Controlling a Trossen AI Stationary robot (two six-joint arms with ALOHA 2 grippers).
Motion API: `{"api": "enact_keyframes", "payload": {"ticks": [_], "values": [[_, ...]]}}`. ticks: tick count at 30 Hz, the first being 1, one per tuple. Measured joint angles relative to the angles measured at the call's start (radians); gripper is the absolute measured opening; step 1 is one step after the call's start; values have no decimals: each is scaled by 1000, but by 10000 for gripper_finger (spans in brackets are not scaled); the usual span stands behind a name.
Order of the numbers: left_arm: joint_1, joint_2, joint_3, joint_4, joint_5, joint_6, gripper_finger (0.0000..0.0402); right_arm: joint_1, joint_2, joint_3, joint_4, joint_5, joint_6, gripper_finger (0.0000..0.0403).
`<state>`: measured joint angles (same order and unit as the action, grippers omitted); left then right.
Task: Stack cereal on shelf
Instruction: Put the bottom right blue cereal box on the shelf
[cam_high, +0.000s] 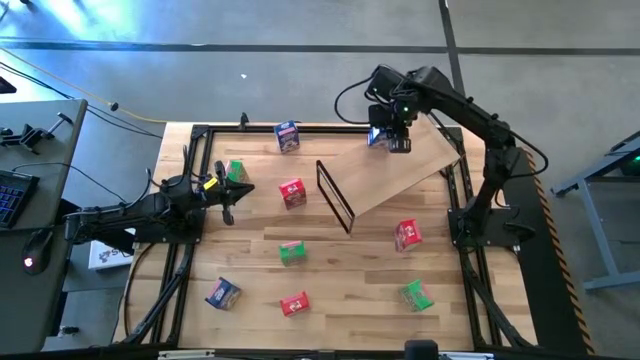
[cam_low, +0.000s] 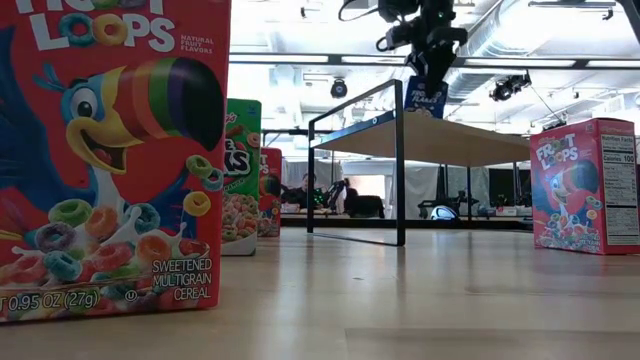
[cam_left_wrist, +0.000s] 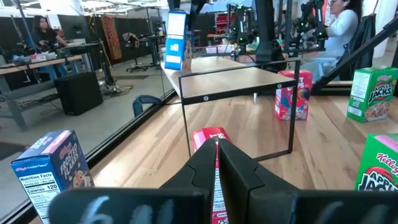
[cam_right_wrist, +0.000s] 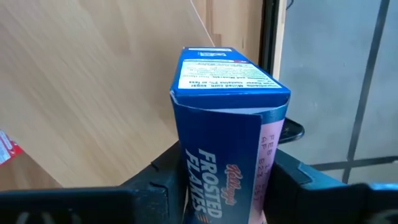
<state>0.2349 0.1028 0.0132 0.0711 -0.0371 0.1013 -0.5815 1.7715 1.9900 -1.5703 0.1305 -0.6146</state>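
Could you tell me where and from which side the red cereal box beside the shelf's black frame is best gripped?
Probably across the red box's two narrow side panels, coming straight down from above: it stands upright with clear table around it, and the shelf frame beside it obstructs a sideways approach.

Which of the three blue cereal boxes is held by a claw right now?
The blue box over the shelf's far corner, clamped in the right claw. The other two blue boxes sit on the table, untouched.
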Motion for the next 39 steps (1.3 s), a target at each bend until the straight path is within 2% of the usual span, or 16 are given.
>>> {"api": "enact_keyframes", "payload": {"ticks": [11,16,20,34,39], "values": [[0,0,0,0,0,-3,12,1,3,-2,-3,58,20,173],[0,0,0,0,1,-3,12,1,3,-2,-2,69,42,204],[0,0,0,0,1,-3,12,1,3,-2,-2,120,56,222],[0,0,0,0,1,-3,12,21,-68,-2,-1,222,144,225],[0,0,0,0,1,-7,12,85,-114,9,-3,350,169,225]]}}
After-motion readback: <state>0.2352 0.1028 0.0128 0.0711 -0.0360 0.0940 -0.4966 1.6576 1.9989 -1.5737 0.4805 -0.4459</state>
